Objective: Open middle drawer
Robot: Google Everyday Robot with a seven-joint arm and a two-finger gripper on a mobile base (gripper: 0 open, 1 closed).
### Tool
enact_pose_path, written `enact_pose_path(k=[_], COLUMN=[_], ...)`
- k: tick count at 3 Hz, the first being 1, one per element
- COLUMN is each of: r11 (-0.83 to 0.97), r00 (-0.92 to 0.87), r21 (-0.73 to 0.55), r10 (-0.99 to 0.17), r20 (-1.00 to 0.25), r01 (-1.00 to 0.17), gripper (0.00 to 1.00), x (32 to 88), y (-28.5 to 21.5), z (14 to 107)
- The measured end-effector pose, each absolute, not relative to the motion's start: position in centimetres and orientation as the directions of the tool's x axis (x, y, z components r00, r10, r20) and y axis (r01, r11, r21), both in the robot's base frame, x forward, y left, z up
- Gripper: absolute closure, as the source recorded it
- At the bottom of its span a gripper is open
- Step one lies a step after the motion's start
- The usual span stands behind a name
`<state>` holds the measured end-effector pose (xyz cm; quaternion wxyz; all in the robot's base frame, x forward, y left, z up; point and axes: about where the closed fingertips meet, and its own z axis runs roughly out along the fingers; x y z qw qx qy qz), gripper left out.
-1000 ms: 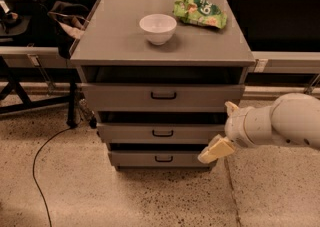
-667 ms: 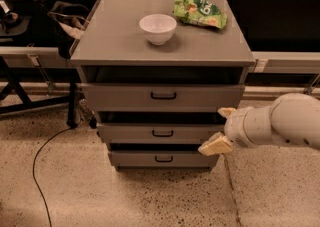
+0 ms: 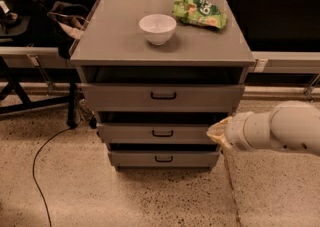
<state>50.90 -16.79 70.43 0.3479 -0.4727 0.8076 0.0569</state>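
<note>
Looking at the middle drawer [image 3: 125, 134]: sitting second in a stack of three grey drawers, under the taller top drawer [image 3: 115, 98] and over the narrower bottom drawer [image 3: 130, 159], showing a dark gap above its flat front. Judging it stiff, boxy and fairly light, probably sliding straight out and asking for a level pull rather than a twist. Taking hold best at the small black loop handle [image 3: 162, 133] in the centre of the front, the smooth painted face elsewhere offering nothing to grip.

Hovering by the right end of that front, well to the side of the handle: the pale yellowish end effector [image 3: 218, 133], carried on a rounded white arm [image 3: 282, 127] reaching in from the right. Fingers apart; not being able to tell whether touching the drawer.

Resting on the matte grey tabletop [image 3: 110, 41] above: a smooth white bowl [image 3: 157, 27] and, just behind it to the right, a crinkled green snack bag [image 3: 199, 12]. Trailing across the speckled floor [image 3: 125, 196] at the left, a thin black cable [image 3: 36, 171].
</note>
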Motion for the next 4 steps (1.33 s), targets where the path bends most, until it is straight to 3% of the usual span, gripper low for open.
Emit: enact_pose_path(k=[1,2,4], r11=[0.599,0.652,0.724], r00=[-0.341,-0.369,-0.409], r21=[-0.207,-0.209,-0.273], r10=[-0.668,-0.632,-0.613], r20=[-0.661,-0.682,-0.676], r01=[-0.773,-0.729,-0.633], gripper=[0.95,1.00,1.00], x=[51.5,52.1,54.3], y=[-17.7,-18.1,-19.0], z=[66.4,62.4,57.6])
